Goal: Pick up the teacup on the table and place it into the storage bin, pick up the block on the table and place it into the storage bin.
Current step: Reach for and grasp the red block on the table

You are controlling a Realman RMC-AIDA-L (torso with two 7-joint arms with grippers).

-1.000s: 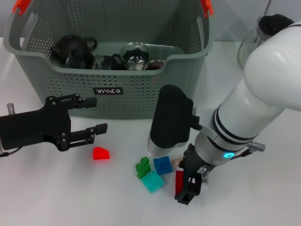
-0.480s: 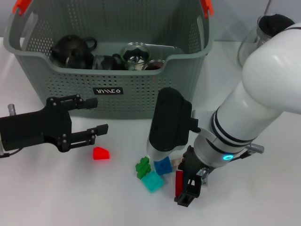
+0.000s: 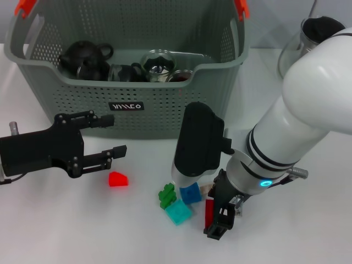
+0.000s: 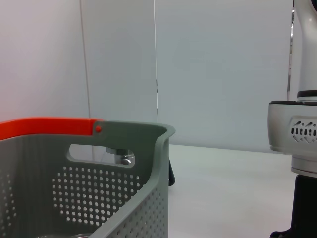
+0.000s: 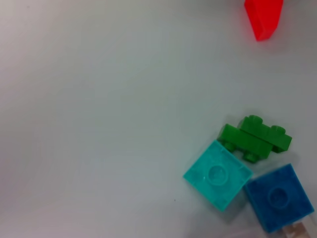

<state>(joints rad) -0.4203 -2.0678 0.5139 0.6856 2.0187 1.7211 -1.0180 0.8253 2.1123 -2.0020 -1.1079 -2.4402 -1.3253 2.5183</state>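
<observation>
The grey-green storage bin (image 3: 165,113) stands at the back with a dark teapot (image 3: 85,58) and glassware inside it; no teacup shows on the table. Loose blocks lie in front of it: a bright red one (image 3: 117,179), green (image 3: 166,196), cyan (image 3: 179,212), blue (image 3: 190,193) and a dark red one (image 3: 209,212). My right gripper (image 3: 221,220) hangs low right beside the dark red block. The right wrist view shows the green (image 5: 255,138), cyan (image 5: 218,174) and blue (image 5: 279,197) blocks. My left gripper (image 3: 113,136) is open and empty, left of the bright red block.
A glass teapot (image 3: 311,36) with a dark lid stands at the back right, behind my right arm. A small beige piece (image 3: 207,190) lies by the blue block. In the left wrist view the bin's rim (image 4: 133,130) and orange handle clip (image 4: 47,127) are close.
The right arm's wrist has barely moved. The blocks, the bin and the left arm have not moved.
</observation>
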